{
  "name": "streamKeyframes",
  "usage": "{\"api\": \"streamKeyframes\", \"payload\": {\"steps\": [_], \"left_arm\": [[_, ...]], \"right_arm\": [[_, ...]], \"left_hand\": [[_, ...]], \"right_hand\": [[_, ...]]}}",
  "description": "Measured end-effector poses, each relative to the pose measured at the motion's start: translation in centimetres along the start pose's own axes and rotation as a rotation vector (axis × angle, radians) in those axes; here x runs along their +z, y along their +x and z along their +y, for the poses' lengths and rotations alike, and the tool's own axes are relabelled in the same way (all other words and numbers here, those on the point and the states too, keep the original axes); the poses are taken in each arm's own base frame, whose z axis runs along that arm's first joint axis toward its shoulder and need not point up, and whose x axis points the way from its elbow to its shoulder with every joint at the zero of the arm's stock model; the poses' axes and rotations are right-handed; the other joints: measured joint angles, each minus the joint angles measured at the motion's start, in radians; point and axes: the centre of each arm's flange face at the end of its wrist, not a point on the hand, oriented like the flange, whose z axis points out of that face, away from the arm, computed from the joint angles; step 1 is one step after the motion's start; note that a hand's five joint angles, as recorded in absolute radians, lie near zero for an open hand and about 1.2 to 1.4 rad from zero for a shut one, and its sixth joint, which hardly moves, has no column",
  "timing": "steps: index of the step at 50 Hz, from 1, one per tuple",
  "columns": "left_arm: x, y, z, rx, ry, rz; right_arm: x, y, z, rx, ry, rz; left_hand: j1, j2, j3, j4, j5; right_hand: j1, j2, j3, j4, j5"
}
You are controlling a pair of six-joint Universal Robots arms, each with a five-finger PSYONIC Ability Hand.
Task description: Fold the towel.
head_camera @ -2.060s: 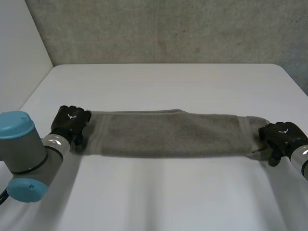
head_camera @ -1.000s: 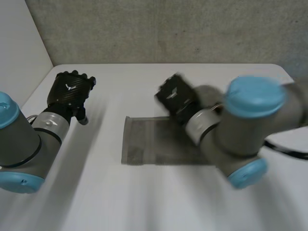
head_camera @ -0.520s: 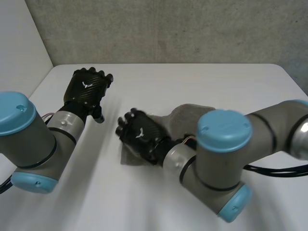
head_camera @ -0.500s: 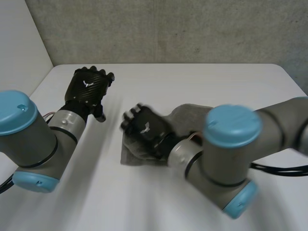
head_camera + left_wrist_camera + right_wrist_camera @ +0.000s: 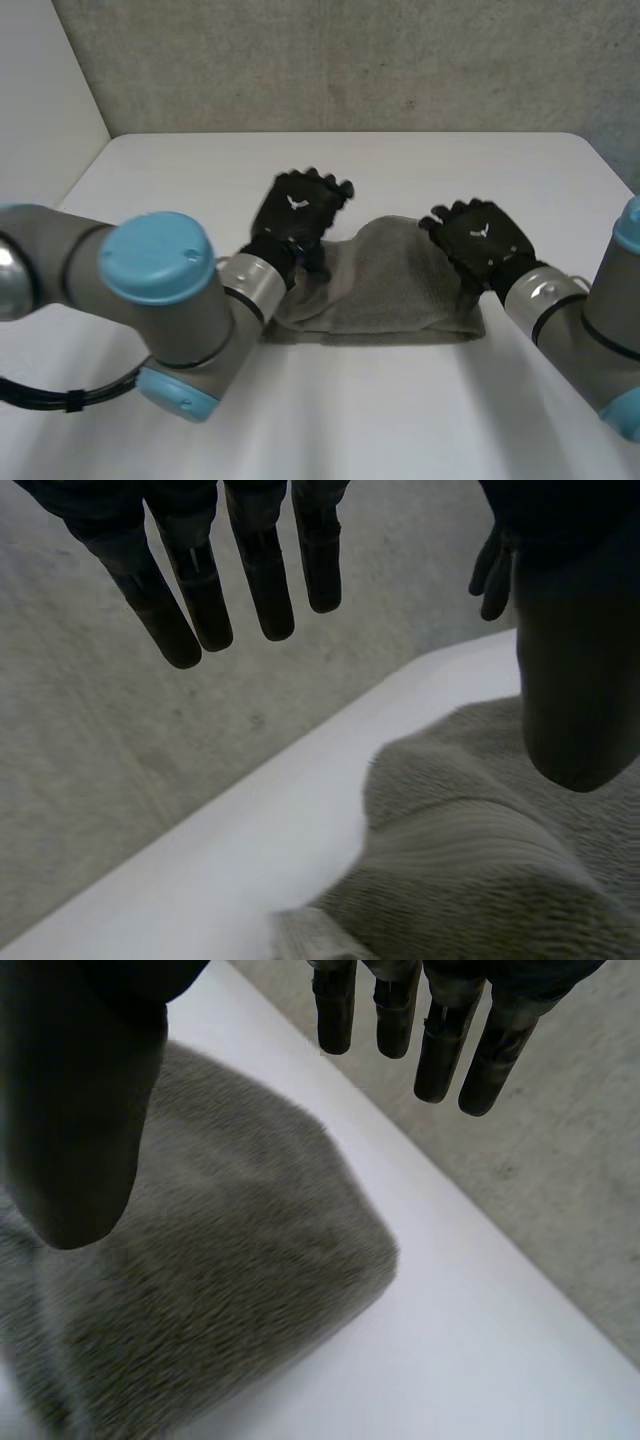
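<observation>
Robot hands stand over both ends of the towel [image 5: 385, 290], which lies folded into a short, thick grey-brown bundle near the middle of the white counter [image 5: 400, 165], its length running from side to side. Its far edge bulges into a rounded hump; its near edge is straighter and flat on the counter.

The left robot hand [image 5: 298, 212] is over the towel's left end, back upward, fingertips pointing past the far edge toward the wall [image 5: 350, 60]. In the left wrist view its fingers [image 5: 200, 590] are straight and spread well away from the thumb [image 5: 575, 680], with nothing gripped, and a ribbed fold of towel lies under the palm.

The right robot hand [image 5: 478, 240] is over the towel's right end, also back upward. In the right wrist view its fingers [image 5: 440, 1045] are straight and apart from the thumb [image 5: 75, 1120], holding nothing; a rounded corner of the towel lies under the palm, with bare counter beyond it. Whether either palm touches the cloth cannot be told.

The left arm [image 5: 160, 300] and right arm [image 5: 585, 335] reach in from the left and right sides. The wall is rough grey concrete and rises behind the counter.
</observation>
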Motion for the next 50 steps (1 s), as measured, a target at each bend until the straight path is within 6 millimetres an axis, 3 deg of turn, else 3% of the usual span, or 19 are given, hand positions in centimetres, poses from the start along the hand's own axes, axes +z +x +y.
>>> {"api": "streamKeyframes", "payload": {"steps": [11,21,28,30,40,50], "left_arm": [[1.6,0.8,5.3,0.046,-0.141,-0.049],[0.6,-0.7,7.6,0.126,-0.244,-0.152],[-0.6,-1.0,7.4,0.122,-0.264,-0.163],[-1.0,-1.0,7.1,0.119,-0.263,-0.163],[-1.9,-0.9,5.8,0.110,-0.249,-0.168],[-3.9,-1.1,4.7,0.074,-0.263,-0.233]], "right_arm": [[-0.5,-0.9,2.0,0.014,-0.056,-0.026],[0.0,-0.9,3.4,0.004,-0.103,-0.023],[0.4,-1.1,4.7,-0.037,-0.152,-0.015],[0.6,-1.1,5.0,-0.048,-0.167,-0.007],[0.7,-0.8,5.1,-0.099,-0.194,0.012],[0.0,0.9,3.1,-0.383,-0.223,0.084]], "left_hand": [[0.004,0.003,0.019,0.003,0.032],[0.004,0.003,0.019,0.003,0.031],[0.004,0.003,0.018,0.003,0.030],[0.004,0.003,0.018,0.003,0.030],[0.002,0.001,0.017,0.000,0.028],[-0.006,-0.006,-0.004,-0.007,-0.009]], "right_hand": [[0.070,0.041,0.039,0.030,0.072],[0.355,0.342,0.339,0.328,0.355],[0.827,0.816,0.807,0.801,0.814],[1.003,1.044,1.032,1.021,1.039],[1.030,1.086,1.086,1.087,1.110],[1.125,1.088,1.086,1.087,1.122]]}}
